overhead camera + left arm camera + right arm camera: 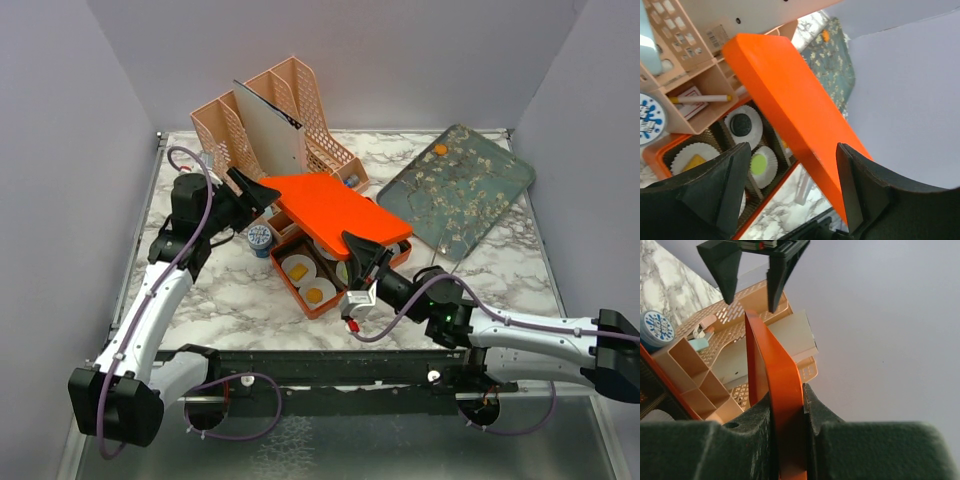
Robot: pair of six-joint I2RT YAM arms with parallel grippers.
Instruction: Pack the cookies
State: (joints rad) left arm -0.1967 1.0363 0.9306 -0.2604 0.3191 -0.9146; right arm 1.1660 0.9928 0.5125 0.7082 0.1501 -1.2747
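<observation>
1. Closure of the box is judged to be the step in hand. The orange lid is held over it, tilted and skewed, so that only the far part of the box is covered.
2. The right gripper is clamped on the near edge of the lid. In the right wrist view, its two fingers are pressed against both faces of the lid.
3. The left gripper is held with its jaws apart at the far left corner of the lid. Nothing is gripped, and it cannot be told whether the lid is touched.
4. The cookies are seated in white paper cups inside the box. A black round, a green round and a yellow-orange square are seen from the left wrist.
5. One small orange piece is left on the floral tray, well apart from the box. If it is a cookie, packing is not complete, and the lid would have to be kept off until it is fetched.
6. Otherwise the lid must be turned square to the box, levelled and lowered evenly. The free corner could be steadied by the left gripper.
7. The cups should not be pressed on by a low lid edge.
</observation>
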